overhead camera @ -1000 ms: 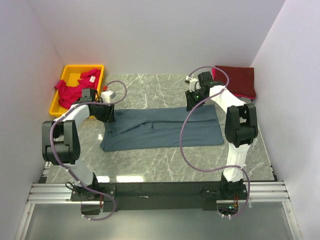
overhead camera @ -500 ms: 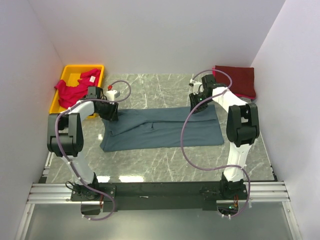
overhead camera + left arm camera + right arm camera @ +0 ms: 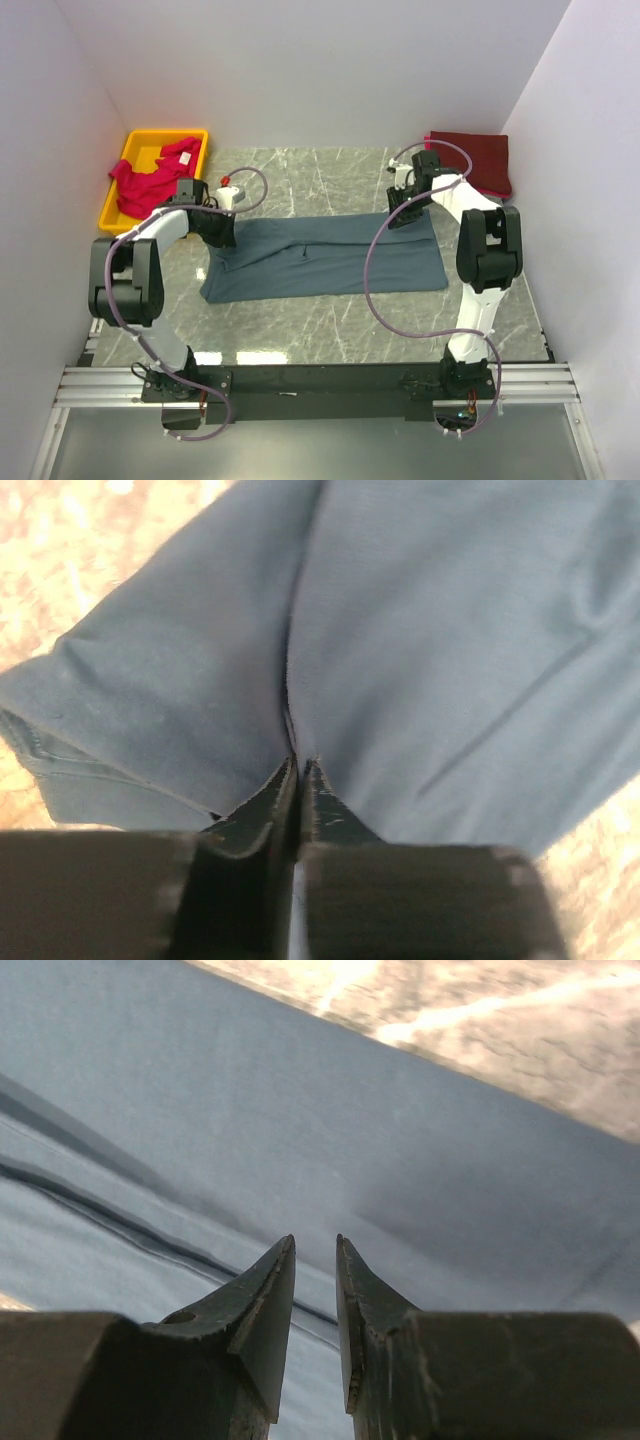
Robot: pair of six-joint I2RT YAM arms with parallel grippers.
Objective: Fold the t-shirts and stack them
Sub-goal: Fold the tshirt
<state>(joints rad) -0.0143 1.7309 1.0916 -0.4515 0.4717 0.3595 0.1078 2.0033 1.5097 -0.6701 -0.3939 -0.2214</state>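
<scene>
Looking down from above, we see a slate blue-grey short-sleeved cloth t-shirt (image 3: 320,262) spread as a wide flat band on the grey marbled bench (image 3: 330,325), stretching from one set of fingers to the other. The left fingers (image 3: 300,763) sit on the shirt's far left corner. They are clenched almost together, and a raised crease of the blue-grey cloth runs straight into their tips, so they are pinching a fold of it. To the left of those tips a sleeve hem lies doubled over, with bare bench beyond it.

The right fingers (image 3: 315,1243) are down at the shirt's far right corner. Their tips stand a narrow slot apart, and only flat cloth shows through the slot, so we read them as released, gripping nothing. We cannot tell whether the tips touch the fabric. A dark seam line crosses the cloth just left of them.

Beyond the left fingers, a bright pinkish-red crumpled cloth t-shirt (image 3: 140,182) lies inside a yellow rectangular plastic bin (image 3: 165,133). Beyond the right fingers, a dark maroon cloth t-shirt (image 3: 478,160) lies folded flat on the bench.
</scene>
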